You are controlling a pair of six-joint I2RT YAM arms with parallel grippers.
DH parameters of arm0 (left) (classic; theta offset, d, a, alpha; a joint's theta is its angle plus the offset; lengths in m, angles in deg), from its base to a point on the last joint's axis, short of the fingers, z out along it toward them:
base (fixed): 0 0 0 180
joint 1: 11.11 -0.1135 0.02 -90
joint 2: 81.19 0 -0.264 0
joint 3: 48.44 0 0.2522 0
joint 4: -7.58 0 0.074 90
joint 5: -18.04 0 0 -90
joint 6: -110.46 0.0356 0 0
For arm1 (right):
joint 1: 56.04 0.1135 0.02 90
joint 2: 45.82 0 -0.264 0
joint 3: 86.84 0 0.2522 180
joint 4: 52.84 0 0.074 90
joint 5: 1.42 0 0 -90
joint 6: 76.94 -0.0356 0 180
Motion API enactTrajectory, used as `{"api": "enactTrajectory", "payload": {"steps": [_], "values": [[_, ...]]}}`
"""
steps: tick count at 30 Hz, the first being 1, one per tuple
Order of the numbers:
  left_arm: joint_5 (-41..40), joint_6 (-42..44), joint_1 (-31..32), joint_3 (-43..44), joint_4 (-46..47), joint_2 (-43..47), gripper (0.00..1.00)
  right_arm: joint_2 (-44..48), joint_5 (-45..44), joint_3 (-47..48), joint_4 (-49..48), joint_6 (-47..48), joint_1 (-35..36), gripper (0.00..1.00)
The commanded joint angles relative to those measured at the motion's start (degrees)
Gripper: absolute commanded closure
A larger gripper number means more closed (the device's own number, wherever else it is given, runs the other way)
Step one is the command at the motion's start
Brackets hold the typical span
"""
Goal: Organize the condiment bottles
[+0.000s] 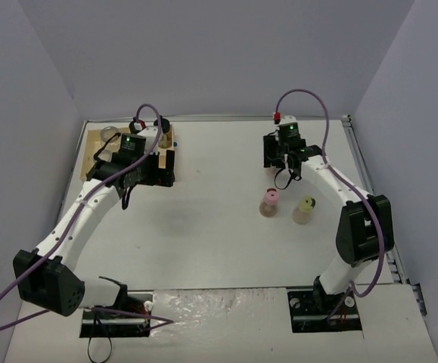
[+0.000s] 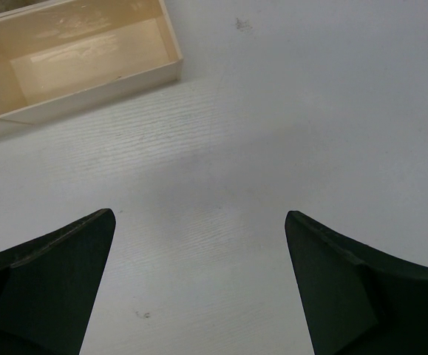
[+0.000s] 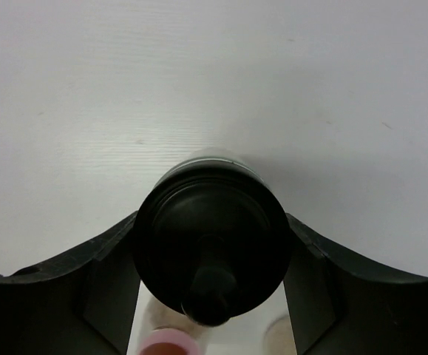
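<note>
Two arms reach out over the white table (image 1: 203, 234). At the upper left of the overhead view lies the light wooden tray (image 1: 88, 157), and the left arm stretches over it, hiding much of it. A clear-topped jar (image 1: 109, 134) stands at the tray's upper left corner and a black-capped jar (image 1: 163, 124) by its upper right edge; which compartments they are in I cannot tell.

In the left wrist view, the left gripper (image 2: 199, 222) has its jaws spread wide and released, with only bare table between them. One tray compartment shows at the upper left of that frame, and a sliver of something round and brownish sits at the right edge, too cut off to name.

Further right in the overhead view, the pink-capped jar (image 1: 270, 203) and the yellow-green-capped jar (image 1: 305, 209) stand upright on the table, near each other but apart. Just above them in the frame hangs the right gripper (image 3: 212, 220). Its wrist view shows both fingers (image 3: 103, 281) pressed against the sides of a second black-capped jar (image 3: 212, 244), clenched on its cap. Whether that jar is off the table I cannot tell.
</note>
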Motion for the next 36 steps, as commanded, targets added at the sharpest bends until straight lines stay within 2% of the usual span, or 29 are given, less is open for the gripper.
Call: {"api": "enactTrajectory", "payload": {"steps": [1,10,16,19,22,24,27,31,33,36], "values": [[-3.1,-0.2,-0.4,-1.4,3.5,4.1,0.03,-6.5,9.0,10.4,-4.2,9.2,7.9,1.00],[-5.9,-1.5,-1.6,-7.3,4.6,11.2,0.03,-15.2,18.2,18.9,-4.2,14.0,19.6,1.00],[-5.4,-2.1,-1.8,-9.5,5.8,13.3,0.03,-17.9,16.9,19.5,-4.1,15.0,22.8,0.94],[-4.7,-2.4,-1.8,-9.9,6.4,13.4,0.03,-18.2,15.2,19.0,-4.1,14.9,24.3,0.81],[-3.6,-2.4,-1.8,-10.5,7.9,13.5,0.03,-17.9,14.4,18.3,-4.1,14.7,24.8,0.59],[-1.5,-2.2,-1.8,-11.8,10.0,13.5,0.03,-17.6,14.3,17.7,-4.1,14.6,25.3,0.39],[0.5,-2.5,-1.8,-12.3,11.7,12.8,0.03,-16.6,14.8,16.8,-4.1,14.6,25.5,0.18],[2.7,-2.9,-1.8,-12.3,13.9,12.0,0.03,-13.1,15.5,14.9,-4.5,14.3,25.6,0.04],[3.2,-2.8,-1.8,-12.4,14.8,11.9,0.03,-10.7,15.7,13.8,-4.5,14.0,25.6,0.00],[4.3,-2.6,-1.7,-12.1,16.6,11.1,0.03,-5.9,14.6,11.0,-4.5,13.2,25.6,0.00]]}}
